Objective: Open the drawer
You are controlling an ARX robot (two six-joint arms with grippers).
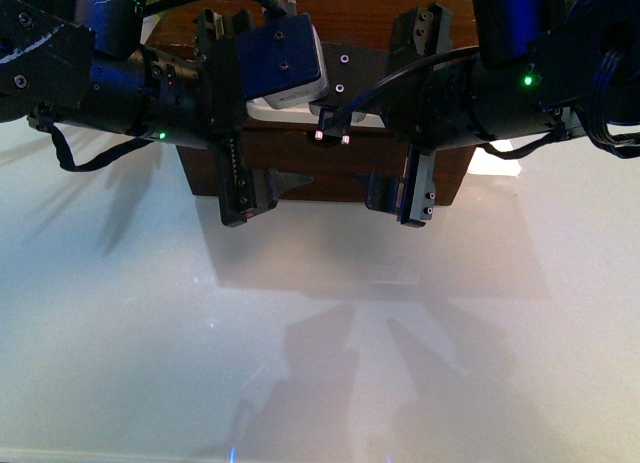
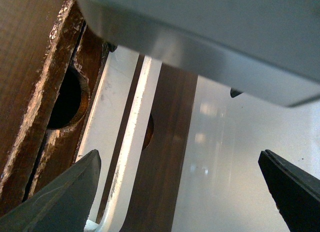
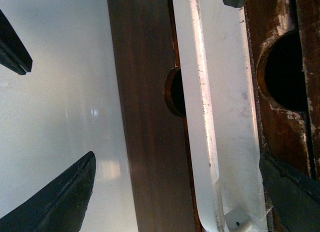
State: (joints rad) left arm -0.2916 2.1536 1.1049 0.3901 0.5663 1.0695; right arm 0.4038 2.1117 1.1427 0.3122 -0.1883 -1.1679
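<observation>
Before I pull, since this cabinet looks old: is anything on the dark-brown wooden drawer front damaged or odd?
Yes. The dark-brown wooden drawer is worn: whitish chipped edges run along the wood beside its half-round notch, in both wrist views. The long white bar handle looks straight and unbroken.

The glossy white table [image 1: 320, 363] carries a dark-brown wooden cabinet [image 1: 330, 171] at its far side.

The drawer [image 1: 335, 163] is wide, shallow, dark-brown wood — its front faces out over the pale counter [image 1: 320, 333]. A long white bar handle [image 3: 220, 117] runs along it — a half-round notch [image 3: 174, 91] sits just beside the bar.
</observation>
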